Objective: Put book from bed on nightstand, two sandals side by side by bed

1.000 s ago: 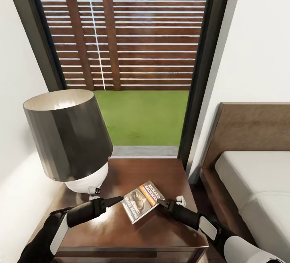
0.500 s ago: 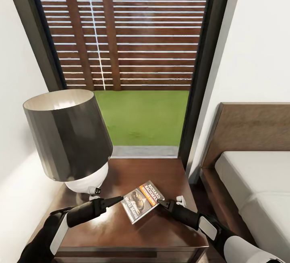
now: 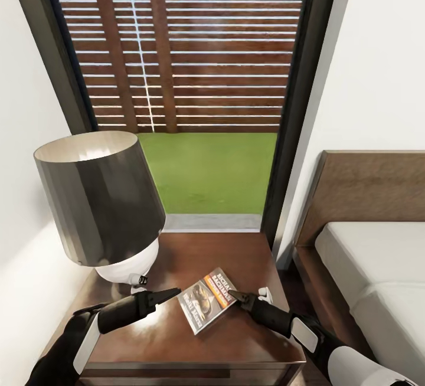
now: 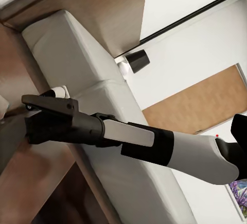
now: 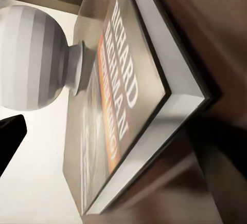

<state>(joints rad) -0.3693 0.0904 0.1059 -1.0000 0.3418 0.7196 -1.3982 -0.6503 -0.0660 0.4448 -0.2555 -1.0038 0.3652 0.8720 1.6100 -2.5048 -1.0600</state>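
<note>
Jaws on the right gripper point(image 3: 235, 297) look pinched on a corner of the small thin paperback book with dark cover and orange band point(image 3: 206, 307), though whether the grip holds or has just let go I cannot tell; right wrist view shows the book point(image 5: 123, 111) close up, corner at the fingers, cover tilted. Book sits low over or on the glossy dark brown wooden nightstand point(image 3: 248, 256), near its middle, at about 4 o'clock from the dark grey shaded lamp with round white base point(image 3: 100, 197). Held by the corner so it can be laid flat, probably. Left gripper point(image 3: 171, 294) hangs just beside the book at its 9 o'clock, jaws drawn together on nothing, likely parked clear. Off-white mattress bed with brown headboard point(image 3: 366, 256) lies at 3 o'clock. Book step looks nearly done, sandals remain
</note>
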